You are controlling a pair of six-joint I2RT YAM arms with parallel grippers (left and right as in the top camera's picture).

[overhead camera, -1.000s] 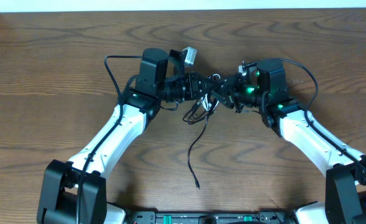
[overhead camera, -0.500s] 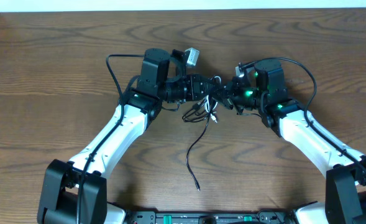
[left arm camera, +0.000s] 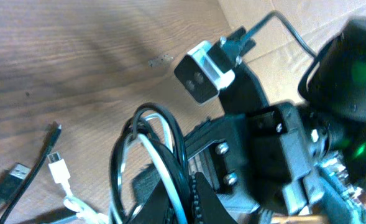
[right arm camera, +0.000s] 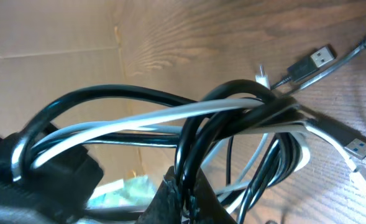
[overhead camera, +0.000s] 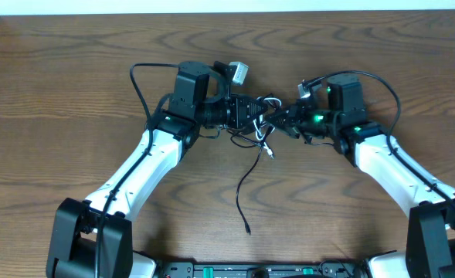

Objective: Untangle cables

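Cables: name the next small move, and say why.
Probably ease the right jaws slowly away from the left jaws. Both look shut on the bundle, where the black cable and white cable loop through each other; a gentle pull should open those loops.

Overhead: bright, even, diffuse light; table (overhead camera: 57,93) grain sharp, shadows short and soft. Green indicator light (overhead camera: 317,118) glows. Left wrist: soft focus, green glow smeared at right edge. Right wrist: cables (right arm camera: 220,118) near lens, slightly soft, white glints on black sheath.
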